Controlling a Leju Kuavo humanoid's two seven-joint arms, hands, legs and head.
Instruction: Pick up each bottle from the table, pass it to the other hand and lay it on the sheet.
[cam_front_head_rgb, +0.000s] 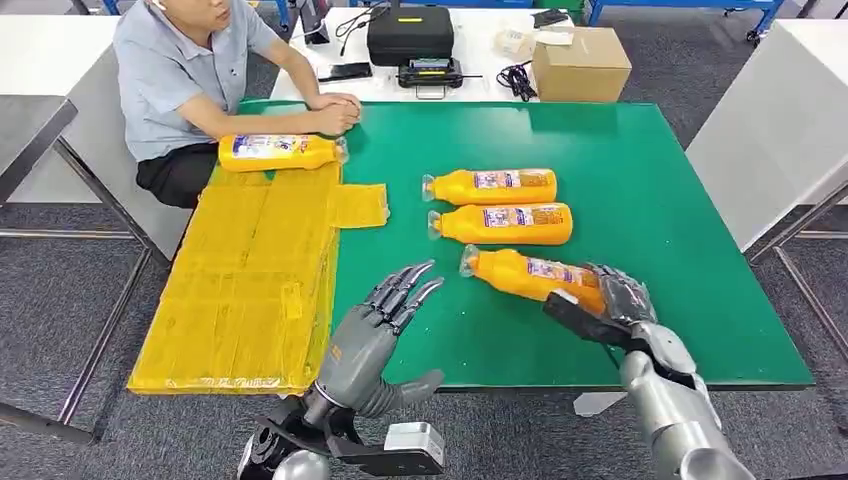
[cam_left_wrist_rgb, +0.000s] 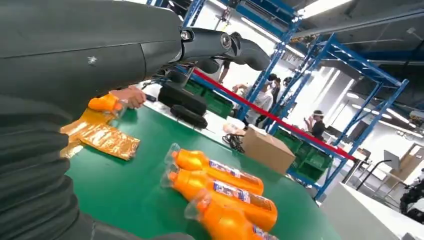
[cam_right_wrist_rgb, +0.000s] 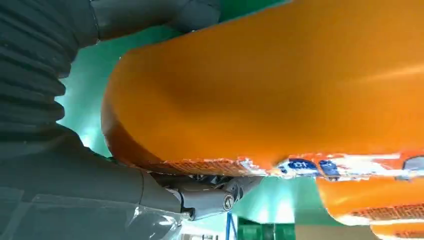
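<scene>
Four orange bottles lie on their sides, each with a clear cap and a printed label; the contents cannot be told apart from the orange plastic. One bottle (cam_front_head_rgb: 280, 152) lies across the far end of the yellow sheet (cam_front_head_rgb: 240, 290), just in front of a seated person's clasped hands (cam_front_head_rgb: 335, 112). Two bottles lie side by side on the green table (cam_front_head_rgb: 650, 200), well right of the sheet: the far bottle (cam_front_head_rgb: 490, 186) and the middle bottle (cam_front_head_rgb: 502, 224), caps pointing toward the sheet. The near bottle (cam_front_head_rgb: 530, 276) lies at a slant, cap toward the sheet, its base end inside the right hand (cam_front_head_rgb: 612, 300).

The right hand grips the near bottle at its base, fingers wrapped over the far side and thumb on the near side; the right wrist view shows a gap between the orange body (cam_right_wrist_rgb: 280, 85) and the palm. Whether the bottle is lifted off the table cannot be told.

The left hand (cam_front_head_rgb: 385, 335) holds nothing, fingers spread and pointing forward above the table's near part, between the sheet and the near bottle.

The sheet covers the table's left side and overhangs its near edge; a small flap (cam_front_head_rgb: 360, 205) extends right. Behind stands a white table with a black case (cam_front_head_rgb: 410, 32), cables and a cardboard box (cam_front_head_rgb: 580, 62). The floor is grey carpet. The left wrist view shows blue racking (cam_left_wrist_rgb: 300, 75) and people standing in the distance.
</scene>
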